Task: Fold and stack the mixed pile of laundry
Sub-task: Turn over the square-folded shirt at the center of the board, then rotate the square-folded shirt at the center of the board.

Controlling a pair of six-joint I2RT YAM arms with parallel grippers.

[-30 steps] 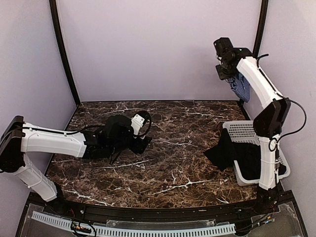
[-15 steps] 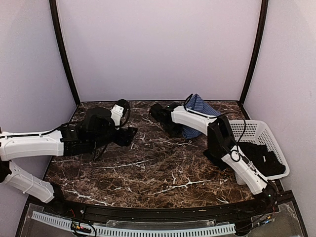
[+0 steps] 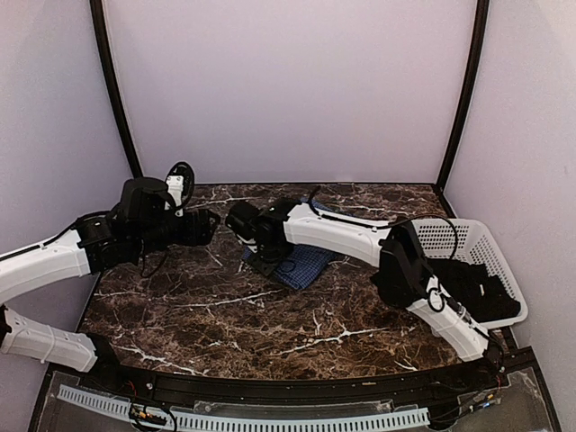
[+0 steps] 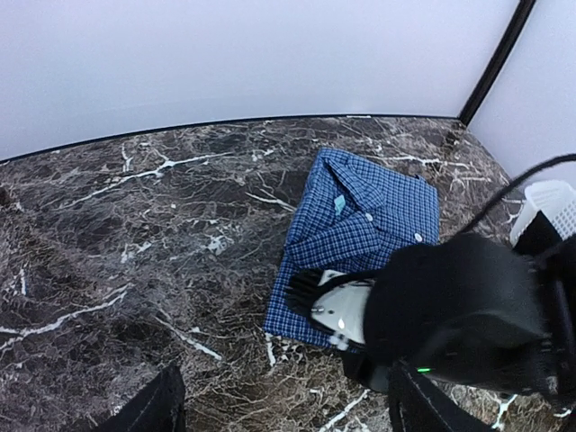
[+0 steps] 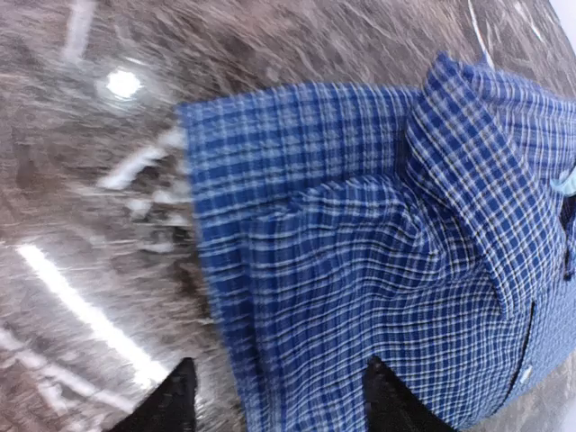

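Inspecting the work surface: the checked shirt (image 3: 306,266) lies on the marble table (image 3: 270,319), towards the far middle. It forms a skewed, rumpled shape with loose flaps turned over, and I judge it not yet folded. My right claw (image 5: 281,401) hovers low over the shirt's left edge, jaws apart, with nothing between them. My left claw (image 3: 203,227) hangs just left of the shirt, also spread and empty. The black garment (image 3: 477,288) sits bunched in the white basket (image 3: 468,234) at the right edge, well apart from the shirt and not folded. Assessment: only just begun. Outstanding: fold the shirt, lift out the black garment, fold it, and stack the two.
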